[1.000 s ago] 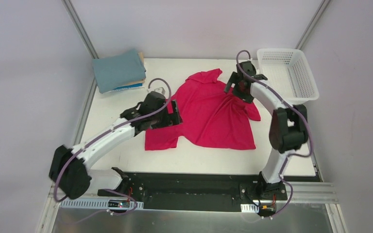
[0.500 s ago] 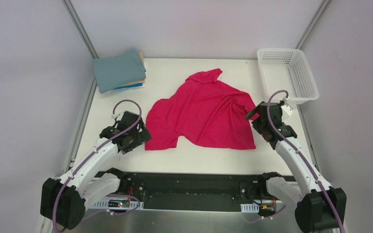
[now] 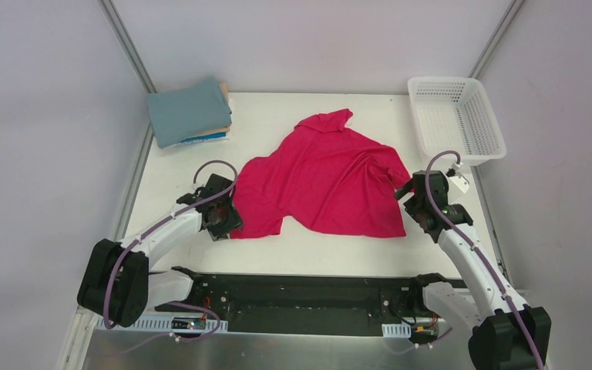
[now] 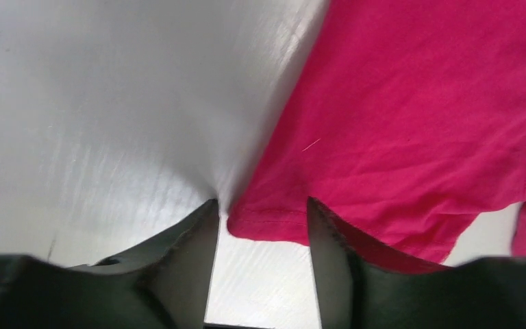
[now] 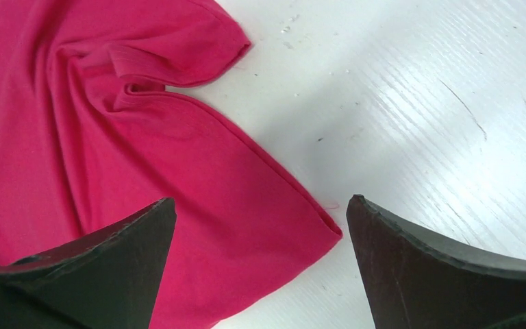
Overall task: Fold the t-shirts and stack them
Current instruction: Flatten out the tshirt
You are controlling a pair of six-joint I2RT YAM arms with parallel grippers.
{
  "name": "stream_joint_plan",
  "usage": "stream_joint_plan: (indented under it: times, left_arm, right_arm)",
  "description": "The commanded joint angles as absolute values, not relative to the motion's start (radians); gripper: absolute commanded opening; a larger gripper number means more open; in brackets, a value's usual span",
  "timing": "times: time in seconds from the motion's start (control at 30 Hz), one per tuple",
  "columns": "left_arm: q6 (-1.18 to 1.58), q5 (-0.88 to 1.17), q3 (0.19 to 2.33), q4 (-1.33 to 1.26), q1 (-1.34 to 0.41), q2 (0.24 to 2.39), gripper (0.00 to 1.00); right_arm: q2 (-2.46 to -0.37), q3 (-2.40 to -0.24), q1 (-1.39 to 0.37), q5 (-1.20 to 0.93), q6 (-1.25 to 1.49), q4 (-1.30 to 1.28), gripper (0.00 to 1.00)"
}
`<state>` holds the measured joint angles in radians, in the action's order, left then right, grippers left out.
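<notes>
The crimson-pink t-shirt (image 3: pixel 324 181) is lying spread and rumpled on the bench (image 3: pixel 339 258), with the folded t-shirts (image 3: pixel 189 112) (teal-grey on top) sitting well beyond its far left side and the white basket (image 3: pixel 441 80) beyond its far right. The left end effector (image 4: pixel 260 209) is resting at the shirt's near left hem corner, jaws partly apart and straddling that corner without clamping it. The right end effector (image 5: pixel 260 205) is hovering over the shirt's near right corner, gaping wide and holding nothing.
</notes>
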<state>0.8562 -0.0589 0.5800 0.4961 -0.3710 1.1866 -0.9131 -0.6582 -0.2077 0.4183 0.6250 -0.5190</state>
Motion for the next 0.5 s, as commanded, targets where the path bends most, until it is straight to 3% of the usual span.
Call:
stream_joint_plan:
  times: [0.0,0.07,0.1,0.47]
  left_arm:
    - [0.856,-0.003,0.555,0.402,-0.364,1.273,0.44]
    - [0.849,-0.002,0.555,0.382,-0.364,1.304,0.09]
    - [0.849,-0.002,0.556,0.377,-0.364,1.317,0.0]
    - [0.796,-0.008,0.538,0.337,-0.364,1.22,0.0]
  right_arm:
    - [-0.919,-0.711,-0.2,0.459,0.628,-0.58,0.99]
    - [-0.91,-0.713,-0.197,0.465,0.639,-0.604,0.99]
    - [-0.905,-0.715,-0.194,0.47,0.646,-0.62,0.99]
    - [-0.876,-0.635,-0.183,0.362,0.739,-0.769,0.98]
